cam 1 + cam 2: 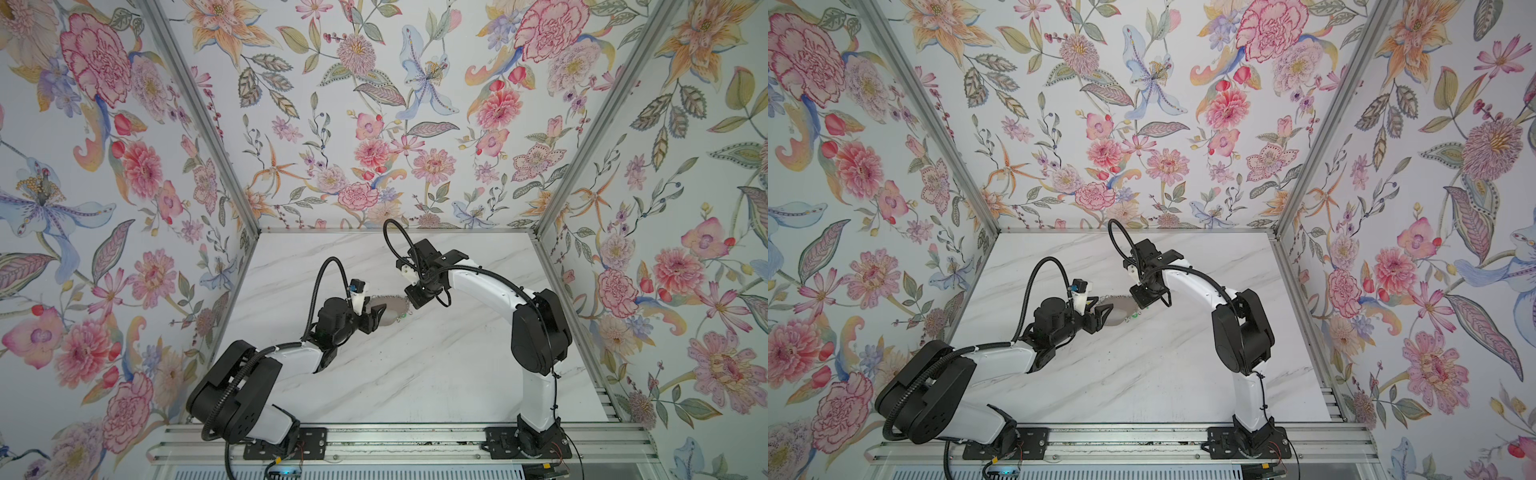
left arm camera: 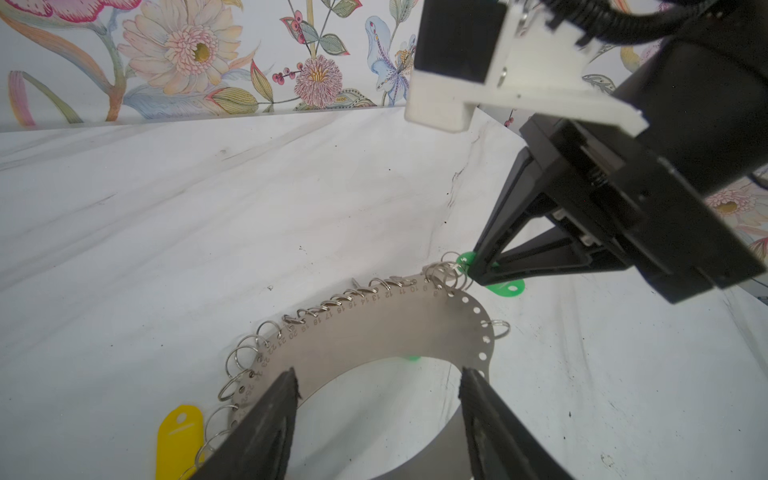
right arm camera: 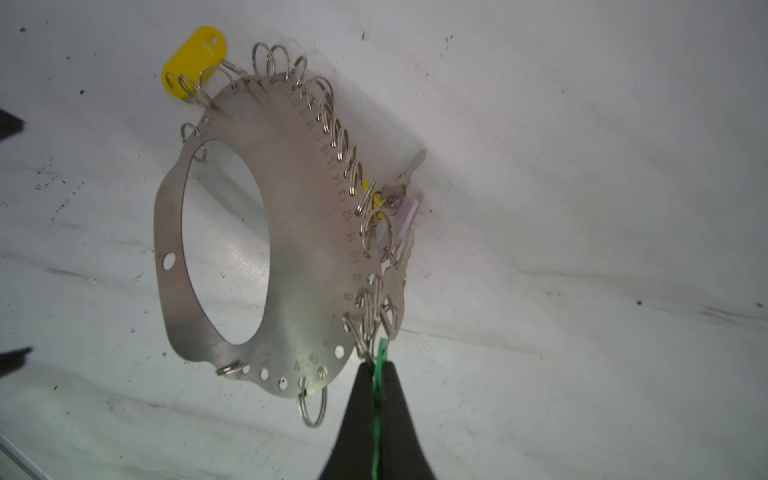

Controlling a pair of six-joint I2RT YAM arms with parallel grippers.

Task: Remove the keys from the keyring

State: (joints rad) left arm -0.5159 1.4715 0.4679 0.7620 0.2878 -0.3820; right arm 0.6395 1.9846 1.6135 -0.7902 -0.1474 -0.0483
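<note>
- On the marble table (image 3: 582,208), my right gripper (image 3: 376,368) is clamped on a green tag (image 3: 381,351), just off the outer rim of the keyring (image 3: 291,232).
- The tag shows edge-on between the fingers and leads away from the rim. Its wire ring (image 3: 365,332) hooks the plate right at the fingertips, so I judge the pull goes straight outward.
- My left gripper (image 2: 379,373) gapes, holding nothing, on the hollow side opposite; it is the nearer arm for pinning the plate.
- Other keys (image 3: 405,174) and a yellow tag (image 3: 195,58) hang along the rim.
</note>
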